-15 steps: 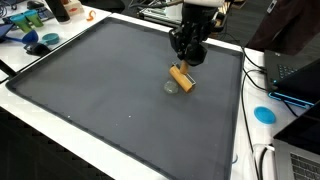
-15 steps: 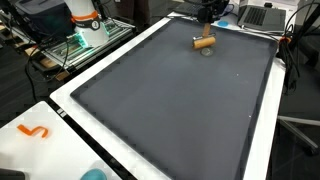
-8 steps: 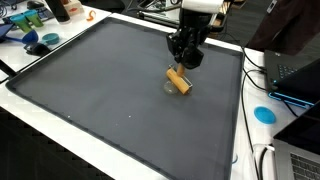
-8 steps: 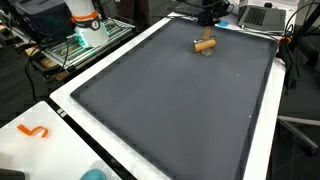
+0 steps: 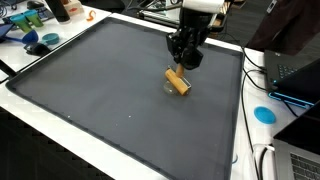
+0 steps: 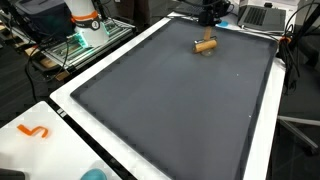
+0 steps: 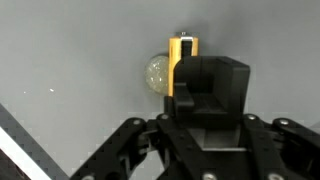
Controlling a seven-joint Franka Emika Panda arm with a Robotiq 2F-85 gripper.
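Wooden cylinder [image 5: 178, 81] is held in the hand [image 5: 186, 62], whose opening I cannot tell.

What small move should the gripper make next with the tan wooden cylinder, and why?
Probably lower the tan wooden cylinder slowly: the black gripper holds it above the dark grey mat, close to a small clear disc.
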